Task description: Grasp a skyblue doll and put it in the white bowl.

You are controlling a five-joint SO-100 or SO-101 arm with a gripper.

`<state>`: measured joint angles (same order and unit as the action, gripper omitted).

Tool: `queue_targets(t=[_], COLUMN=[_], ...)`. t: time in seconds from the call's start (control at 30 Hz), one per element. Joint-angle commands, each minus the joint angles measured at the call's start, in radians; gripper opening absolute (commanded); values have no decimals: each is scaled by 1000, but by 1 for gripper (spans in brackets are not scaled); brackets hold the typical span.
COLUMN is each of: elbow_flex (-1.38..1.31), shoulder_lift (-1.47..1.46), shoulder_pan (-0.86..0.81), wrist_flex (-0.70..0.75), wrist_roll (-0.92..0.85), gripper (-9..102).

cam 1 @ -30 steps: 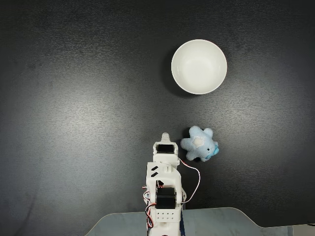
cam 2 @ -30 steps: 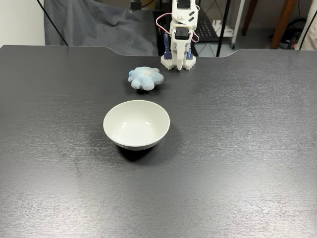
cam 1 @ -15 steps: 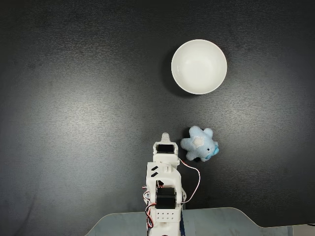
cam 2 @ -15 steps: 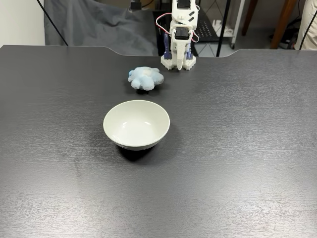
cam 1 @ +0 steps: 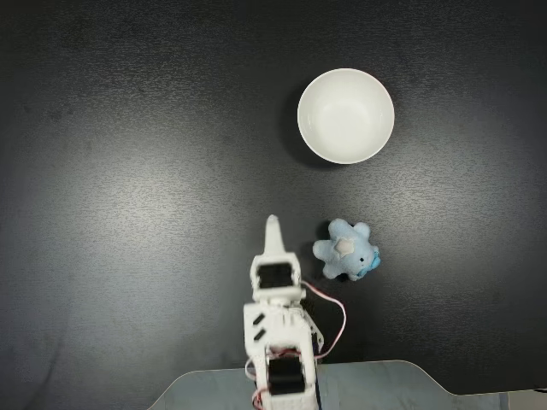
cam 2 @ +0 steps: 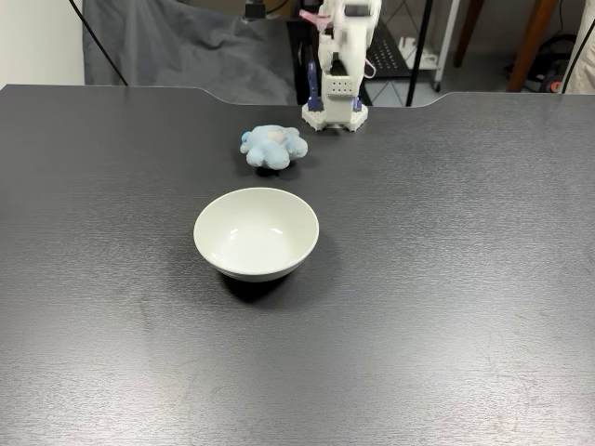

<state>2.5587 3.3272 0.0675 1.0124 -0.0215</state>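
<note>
The skyblue doll (cam 1: 344, 249) lies on the black table, a fluffy light-blue plush with a white star patch; from the front it shows as a small lump (cam 2: 273, 146) just left of the arm's base. Farther out on the table stands the white bowl (cam 1: 346, 120), with nothing in it (cam 2: 256, 232). My gripper (cam 1: 273, 224) points along the table from the arm, left of the doll and apart from it, its fingers together in one narrow tip with nothing held. In the front fixed view the raised arm (cam 2: 339, 37) is blurred.
The arm's white base (cam 2: 334, 113) sits at the table's far edge. A dark cloth (cam 2: 177, 46) and furniture legs stand behind the table. A pale area shows beyond the table's edge at the bottom of the top-down fixed view.
The arm has unfolded from its tucked pose: the gripper tip has moved out toward the table's middle and the arm has lifted. Doll and bowl have not moved.
</note>
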Motion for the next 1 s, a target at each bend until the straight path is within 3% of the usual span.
queue_targets(t=[0.0, 0.13, 0.33, 0.67, 0.77, 0.97], elbow_flex=[-301, -494, -839, -1887, -2065, -2083], shoulder_lift=[8, 8, -117, -713, -796, -994], shoulder_pan=[48, 49, 35, 23, -52, -350], wrist_flex=[-25, 54, 301, 716, 772, 764], wrist_roll=[9, 9, 8, -3, -5, -5], gripper=[-1, -1, -1, -1, -1, 0])
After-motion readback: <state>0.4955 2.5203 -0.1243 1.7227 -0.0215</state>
